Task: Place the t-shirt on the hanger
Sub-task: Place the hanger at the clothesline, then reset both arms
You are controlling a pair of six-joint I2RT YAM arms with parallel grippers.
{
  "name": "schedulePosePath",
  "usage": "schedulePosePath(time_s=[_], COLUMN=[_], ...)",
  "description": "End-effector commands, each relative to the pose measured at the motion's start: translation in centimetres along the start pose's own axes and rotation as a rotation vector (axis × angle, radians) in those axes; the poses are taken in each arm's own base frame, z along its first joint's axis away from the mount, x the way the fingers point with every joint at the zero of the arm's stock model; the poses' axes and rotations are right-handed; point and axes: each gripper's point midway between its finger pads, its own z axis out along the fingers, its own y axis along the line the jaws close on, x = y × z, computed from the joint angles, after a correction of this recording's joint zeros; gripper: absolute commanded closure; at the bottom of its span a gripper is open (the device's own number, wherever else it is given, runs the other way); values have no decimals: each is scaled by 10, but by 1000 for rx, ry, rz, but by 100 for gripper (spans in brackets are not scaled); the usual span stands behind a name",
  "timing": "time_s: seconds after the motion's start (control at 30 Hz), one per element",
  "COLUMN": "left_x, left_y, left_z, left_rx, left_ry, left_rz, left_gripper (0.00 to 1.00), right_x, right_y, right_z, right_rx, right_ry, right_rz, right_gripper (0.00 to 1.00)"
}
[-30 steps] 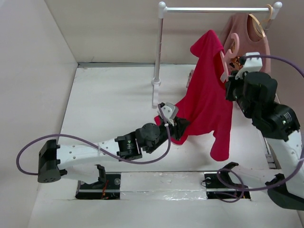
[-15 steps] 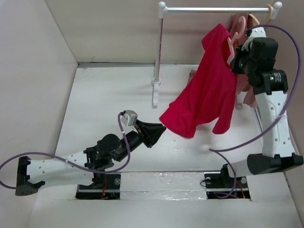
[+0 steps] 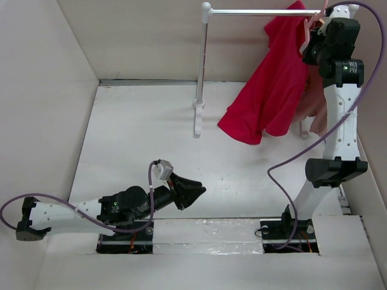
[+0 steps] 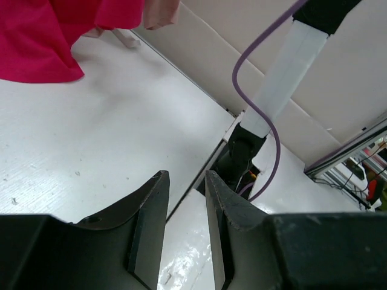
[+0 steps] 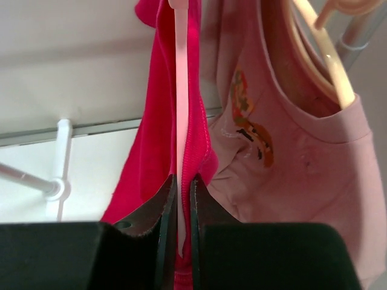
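From above and behind the arms, we see the right end effector point(image 3: 314, 27) raised to the rail point(image 3: 260, 11) of the clothes rack, with the pink hanger point(image 3: 311, 24) in its grip and the red t-shirt point(image 3: 272, 90) hanging from it, clear of the desk point(image 3: 139, 133). A second ago that hanger was held farther from the rail and the left end effector point(image 3: 196, 193) was at the t-shirt's bottom hem. Now the left one has drawn back toward its base, well apart from the fabric. We judge the dressing step done, with only hooking onto the rail left. Whether the hook is over the rail yet, we cannot tell.

On the left wrist view, the left end effector point(image 4: 184, 178) shows its jaws parted by a narrow gap with nothing between them. A corner of the t-shirt point(image 4: 36, 42) hangs far off at the top left above the desk point(image 4: 91, 133).

On the right wrist view, the right end effector point(image 5: 183, 181) is pinched shut on the thin strip of the hanger point(image 5: 181, 90), red t-shirt point(image 5: 151, 121) fabric bunched on both sides of it. Just beside it hangs a pink t-shirt point(image 5: 284, 151) on a beige hanger point(image 5: 326, 54), so we expect a crowded approach to the rail.
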Motion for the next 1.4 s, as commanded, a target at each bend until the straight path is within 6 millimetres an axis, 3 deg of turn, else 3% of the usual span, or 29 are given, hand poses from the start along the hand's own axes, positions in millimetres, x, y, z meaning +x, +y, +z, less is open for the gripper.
schedulePosePath(time_s=[0.0,0.3,0.47,0.63,0.97,1.0,1.03,1.07,1.13,1.27,1.33,1.37], left_x=[-3,2,0,-1,-4,-3,-4,-4,-6,-8,-9,-12], left_y=[7,20,23,26,38,39,39,41,43,46,47,46], left_z=[-8,-20,-21,-22,-23,-22,-22,-22,-22,-23,-23,-23], left_rx=[-32,-74,-90,-106,-170,-176,-181,-191,-207,-234,-244,-250], left_ry=[-38,-59,-68,-70,-99,-97,-99,-99,-106,-108,-111,-113], left_rz=[10,4,3,0,-7,-3,-5,-5,-10,-20,-26,-35], left_gripper=[72,72,72,72,71,70,69,66,62,56,53,51], right_x=[-35,-35,-11,4,24,27,21,30,26,2,-4,-10], right_y=[-8,-19,-20,-19,-20,-20,-20,-20,-19,-11,-6,-1], right_z=[-4,8,37,52,51,51,40,43,35,-5,-21,-39], right_rx=[-4,4,-22,-22,-23,-23,-26,-23,-30,-71,-86,-105], right_ry=[-114,-125,-62,-41,-49,-52,-76,-76,-103,-193,-223,-256], right_rz=[17,26,38,50,61,67,74,80,106,171,192,217], right_gripper=[100,100,100,100,100,96,78,69,43,20,16,10])
